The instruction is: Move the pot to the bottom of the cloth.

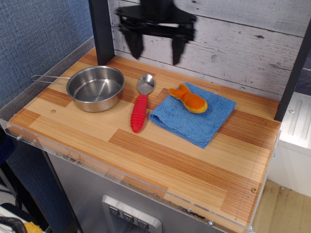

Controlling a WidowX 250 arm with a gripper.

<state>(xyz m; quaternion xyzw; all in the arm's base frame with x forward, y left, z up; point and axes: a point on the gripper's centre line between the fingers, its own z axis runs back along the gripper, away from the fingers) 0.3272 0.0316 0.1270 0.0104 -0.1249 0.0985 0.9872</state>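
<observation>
1. Your claw hangs at 12 o'clock above the worktop, fingers spread wide, holding nothing.
2. The pot sits at 10 o'clock, upright, handle pointing to 9, well apart from the cloth.
3. The spoon lies between them; the fish toy occupies the cloth's top, so the lower edge is likely your drop zone.

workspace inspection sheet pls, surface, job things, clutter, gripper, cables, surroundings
surface: wooden tabletop with a clear plastic edge guard
pot: upright and empty at left, wire handle pointing left, not on the cloth
cloth: blue, flat, right of centre
clutter: orange fish toy lying on the cloth; red-handled spoon between pot and cloth
gripper: open, blurred, high above the table, holding nothing
cables: nothing seen
surroundings: whitewashed plank wall behind
</observation>
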